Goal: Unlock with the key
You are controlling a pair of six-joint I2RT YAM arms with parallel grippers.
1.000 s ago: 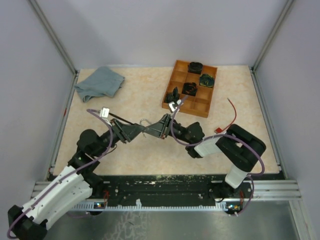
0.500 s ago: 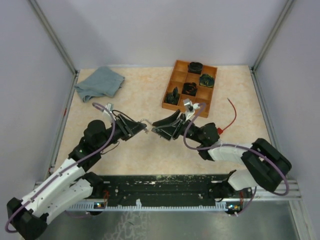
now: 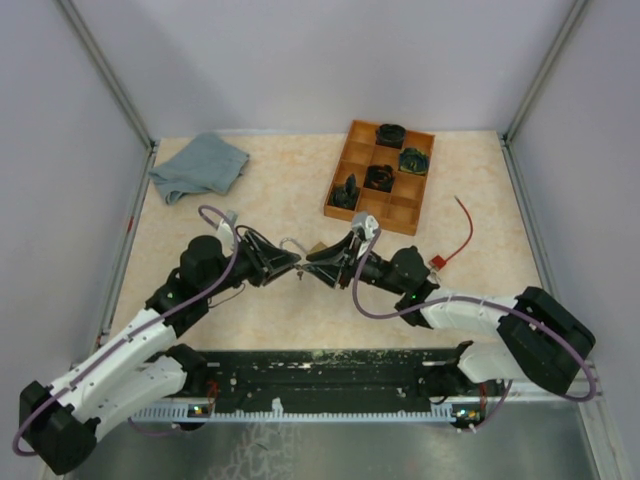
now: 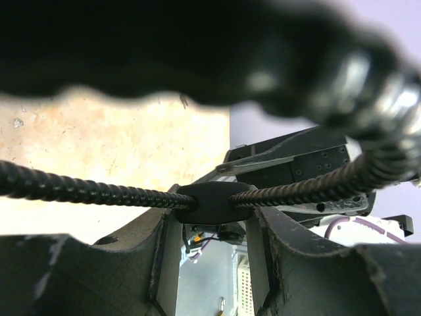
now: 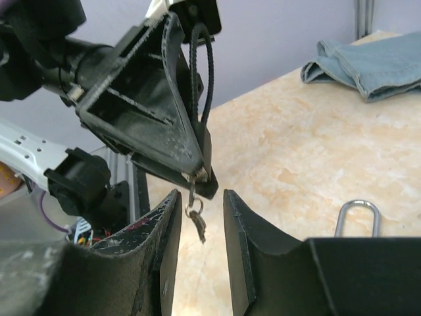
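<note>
The lock is a small black body [image 4: 209, 197] with a braided cable [image 4: 79, 189] running out of both sides. My left gripper [image 4: 210, 212] is shut on that body and holds it above the table. In the top view the left gripper [image 3: 283, 262] and right gripper [image 3: 316, 259] meet tip to tip at mid-table. A key bunch on a ring [image 5: 198, 220] hangs from the lock's lower corner [image 5: 210, 188]. My right gripper [image 5: 200, 195] is open, one finger on each side of the hanging keys, and I see no contact with them.
A wooden compartment tray [image 3: 358, 154] with several dark parts stands at the back right. A blue cloth [image 3: 198, 166] lies at the back left. A red wire [image 3: 462, 240] lies behind the right arm. A metal loop [image 5: 358, 214] rests on the table near the right gripper.
The right arm swung its elbow out to the right and brought its gripper back to the lock, with the jaws wider and then narrower. The left gripper shifted slightly right, still holding the lock.
</note>
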